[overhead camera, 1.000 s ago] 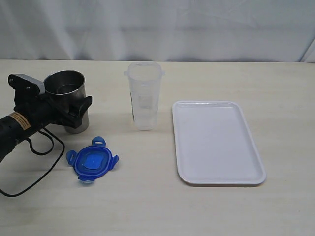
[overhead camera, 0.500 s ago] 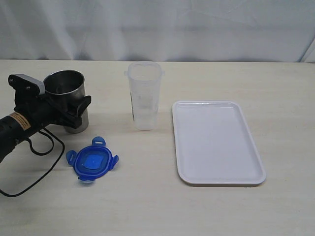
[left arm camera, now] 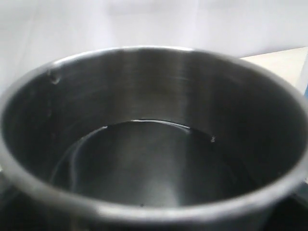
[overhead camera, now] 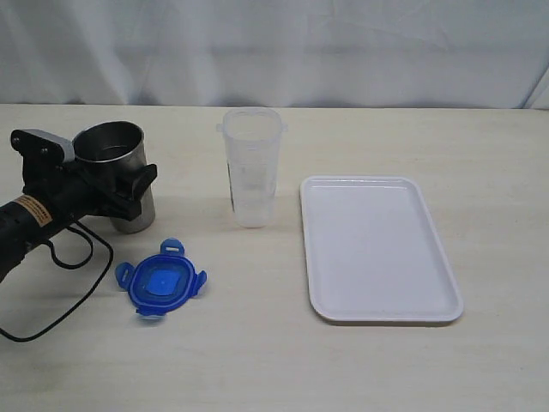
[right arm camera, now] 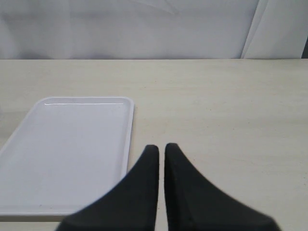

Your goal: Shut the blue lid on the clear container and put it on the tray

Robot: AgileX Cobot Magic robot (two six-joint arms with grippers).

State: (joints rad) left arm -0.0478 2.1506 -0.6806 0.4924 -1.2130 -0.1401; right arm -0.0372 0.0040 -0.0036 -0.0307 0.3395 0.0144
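Exterior view: left gripper point(overhead camera: 110, 182) clamps the steel cup point(overhead camera: 133, 215); right wrist view: right gripper point(right arm camera: 161, 147) rests with jaws together. We judge a careless swing could topple the clear container point(overhead camera: 252, 172)

Bright, even light, soft shadows; near rim of the steel cup point(left arm camera: 154, 159) blurred.

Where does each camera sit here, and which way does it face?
Exterior: raised off the arms, looking down across the table to the white backdrop; shows left arm, left gripper around the cup.
Left wrist: just over the cup, looking into it; almost no gripper visible.
Right wrist: low over the table, facing the backdrop past the tray; shut right gripper shows.
Shared: exterior and left wrist, the cup; exterior and right wrist, the tray.
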